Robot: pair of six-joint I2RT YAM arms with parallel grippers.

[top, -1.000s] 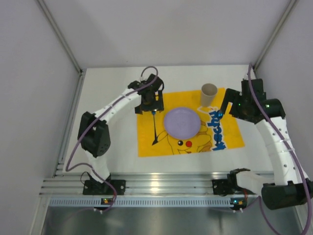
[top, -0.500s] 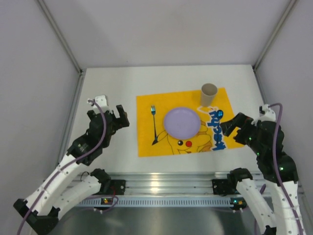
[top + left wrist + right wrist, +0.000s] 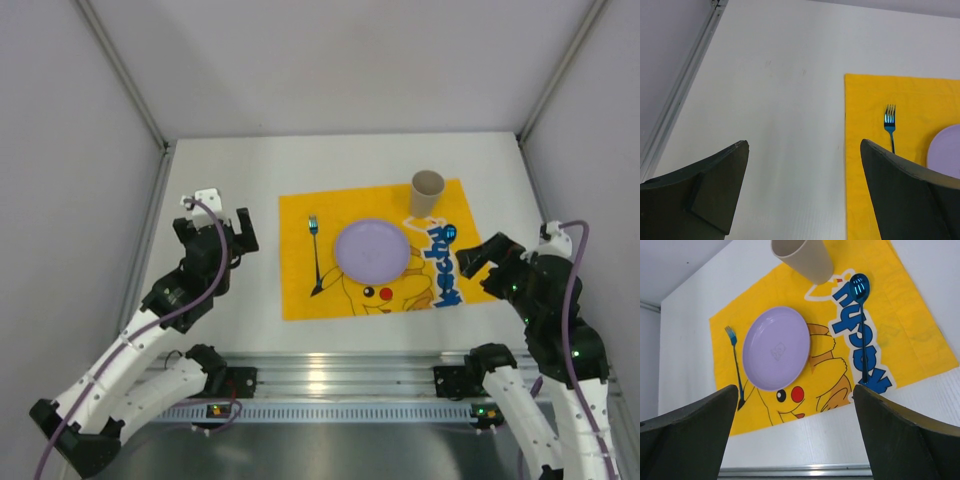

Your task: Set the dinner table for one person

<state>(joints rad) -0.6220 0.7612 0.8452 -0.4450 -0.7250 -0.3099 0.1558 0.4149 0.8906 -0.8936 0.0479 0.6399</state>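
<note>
The dinner table (image 3: 230,170) is the wide white top that fills the floor of the cell, from the ribbed metal rail (image 3: 330,375) at the near edge to the grey walls at the far side. On its middle lies a yellow mat (image 3: 300,300) with a cartoon print, and all the pieces stand on this mat. The purple plate (image 3: 371,250) is in the centre. The fork (image 3: 316,255) lies just beside it on the left with its prongs to the far side, and the spoon (image 3: 861,335) lies on the right, over the blue letters. The cup (image 3: 427,190) stands upright at the far right of the plate, near it and not touching. This is the usual order for one person, so I judge that the setting is finished or almost finished. The left gripper (image 3: 804,150) hangs over bare table to the left of the mat, with its jaws wide apart and nothing between them. The right gripper (image 3: 795,390) hangs at the near right corner of the mat, also spread and empty. I think both keep to the sides so that they do not disturb the pieces. The table surface itself is matte and plain, with only a few faint marks in the left wrist view.
</note>
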